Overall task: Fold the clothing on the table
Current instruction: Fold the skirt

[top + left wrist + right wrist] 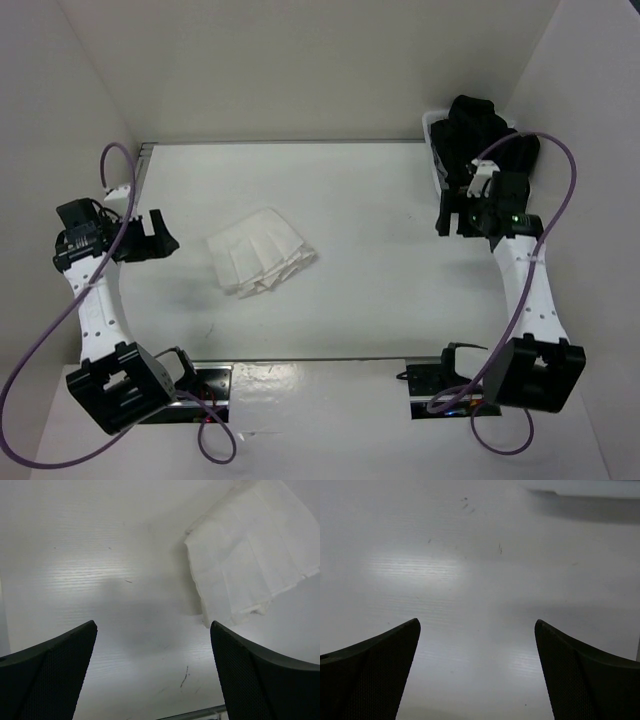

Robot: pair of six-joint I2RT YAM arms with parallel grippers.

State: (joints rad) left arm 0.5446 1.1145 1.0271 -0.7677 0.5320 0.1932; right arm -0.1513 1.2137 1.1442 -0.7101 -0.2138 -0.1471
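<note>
Thin white pleated fabric garment (260,250) is lying as a compact, layered wedge on the matte white tabletop (390,270), pleat lines running straight and the edges looking slightly ragged and stepped. Left gripper (165,235) is hovering to the garment's left, apart from it, jaws standing wide and holding nothing; its wrist view is showing the cloth's corner ahead of the dark textured fingers (55,670). Right gripper (477,622) is hanging well to the garment's right, likewise spread and empty, looking mostly at bare surface. Black bulky garments (480,130) are sitting far right of the white piece, not involved. Judgement: fold is looking near done. Doing this step well is meaning lifting clear without brushing the light stack; any further tidy is needing a pinch through all layers at the loose stepped edge, since fabric this thin is likely sliding.
</note>
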